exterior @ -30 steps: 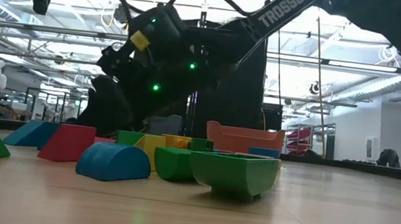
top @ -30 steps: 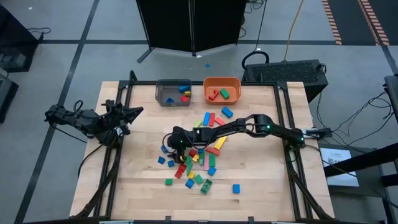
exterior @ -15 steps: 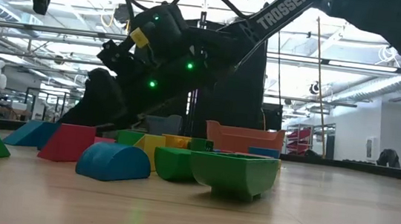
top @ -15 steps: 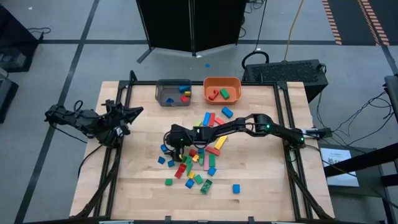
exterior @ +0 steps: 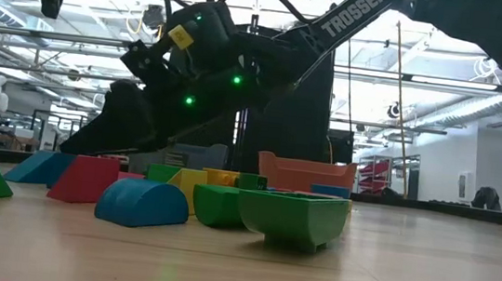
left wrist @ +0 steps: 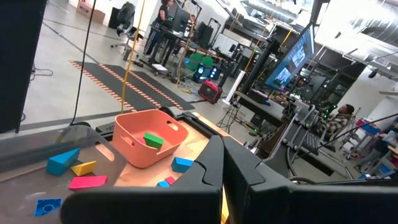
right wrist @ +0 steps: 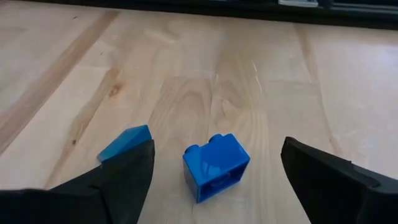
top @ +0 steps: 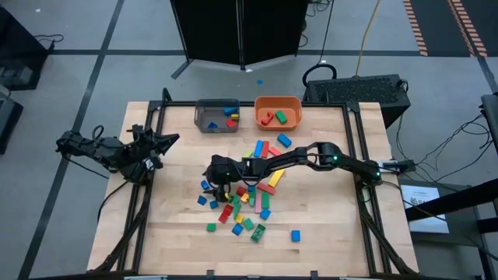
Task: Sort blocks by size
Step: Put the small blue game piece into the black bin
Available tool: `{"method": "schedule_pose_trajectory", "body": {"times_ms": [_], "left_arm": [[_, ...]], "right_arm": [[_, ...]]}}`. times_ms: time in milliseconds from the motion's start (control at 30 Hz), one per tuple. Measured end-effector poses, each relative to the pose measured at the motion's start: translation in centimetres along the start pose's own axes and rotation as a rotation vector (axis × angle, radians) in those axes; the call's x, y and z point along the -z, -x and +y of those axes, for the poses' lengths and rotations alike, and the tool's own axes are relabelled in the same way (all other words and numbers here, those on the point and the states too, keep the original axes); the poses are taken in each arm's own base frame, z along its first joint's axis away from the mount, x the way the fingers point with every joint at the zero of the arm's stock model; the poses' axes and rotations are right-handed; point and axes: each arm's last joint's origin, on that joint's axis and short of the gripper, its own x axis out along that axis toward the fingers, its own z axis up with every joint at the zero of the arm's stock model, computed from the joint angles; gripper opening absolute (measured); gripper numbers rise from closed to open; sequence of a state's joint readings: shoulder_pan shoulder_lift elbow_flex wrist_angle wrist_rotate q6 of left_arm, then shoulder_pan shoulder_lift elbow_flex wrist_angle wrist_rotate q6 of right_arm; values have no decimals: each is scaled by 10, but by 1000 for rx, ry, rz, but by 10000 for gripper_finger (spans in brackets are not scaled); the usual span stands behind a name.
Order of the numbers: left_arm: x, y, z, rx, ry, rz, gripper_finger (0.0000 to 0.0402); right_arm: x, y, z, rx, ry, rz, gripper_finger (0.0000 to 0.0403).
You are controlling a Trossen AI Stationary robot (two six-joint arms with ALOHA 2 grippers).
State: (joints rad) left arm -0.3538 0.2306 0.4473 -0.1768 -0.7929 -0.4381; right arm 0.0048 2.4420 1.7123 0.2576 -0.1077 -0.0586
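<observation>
Right hand (right wrist: 214, 180) spread wide over a small blue studded block (right wrist: 216, 166).
Block lies on the bench (top: 327, 225) at 9 o'clock of the pile. Likely light, rigid, slick plastic; pinch the flat sides. Left hand (top: 159, 144) parked at the bench's 9 o'clock edge, fingers closed.

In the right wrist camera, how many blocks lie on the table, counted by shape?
blue studded brick: 1
blue wedge, partly behind a finger: 1
Total: 2
The brick lies between the open fingers of the right gripper.
</observation>
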Motion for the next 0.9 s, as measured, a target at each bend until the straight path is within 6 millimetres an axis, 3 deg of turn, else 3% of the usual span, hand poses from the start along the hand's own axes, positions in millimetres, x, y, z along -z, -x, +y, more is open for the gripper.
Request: {"method": "schedule_pose_trajectory", "body": {"times_ms": [433,633,800,900], "left_arm": [[0,0,0,0,0,0,0],[0,0,0,0,0,1,0],[0,0,0,0,-4,4,0],[2,0,1,-4,-14,15,0]], "right_arm": [[-1,0,1,-7,56,-9,338],[11,-11,2,-55,60,-17,338],[-9,-10,-1,-43,73,28,338],[-10,-11,-11,-30,85,35,338]]}}
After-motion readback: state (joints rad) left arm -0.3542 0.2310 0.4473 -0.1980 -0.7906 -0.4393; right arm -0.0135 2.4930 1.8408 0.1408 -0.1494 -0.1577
